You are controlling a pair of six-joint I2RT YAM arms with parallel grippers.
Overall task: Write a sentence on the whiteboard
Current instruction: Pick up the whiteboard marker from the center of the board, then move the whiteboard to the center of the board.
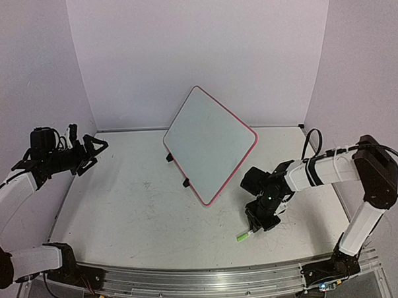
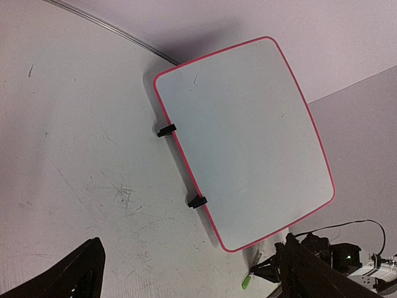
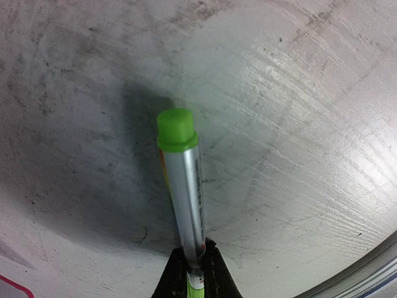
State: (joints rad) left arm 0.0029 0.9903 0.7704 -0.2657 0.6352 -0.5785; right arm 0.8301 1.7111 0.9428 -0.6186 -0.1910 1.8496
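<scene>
**Top view.** Shows the whiteboard (image 1: pixel 211 144), white face and red-pink rim, propped tilted on two black clip feet (image 1: pixel 186 183) toward 12 o'clock of the table (image 1: pixel 135 204), one corner pointing to 6 o'clock. Places the right gripper (image 1: pixel 257 227) near that corner, at 4 o'clock of it, low over the table, jaws clenched on a marker (image 1: pixel 242 237) with its green cap toward 8 o'clock. Places the left gripper (image 1: pixel 97 155) at 9 o'clock of the board, well apart and raised, jaws released and spread wide, grasping nothing.

**Left wrist view.** Frames the whole whiteboard (image 2: pixel 245 139), both feet on its 9 o'clock edge.

**Right wrist view.** Shows the marker (image 3: pixel 184 186), silver barrel pinched at 6 o'clock, cap toward 12 o'clock; cannot tell whether touching the table.
</scene>
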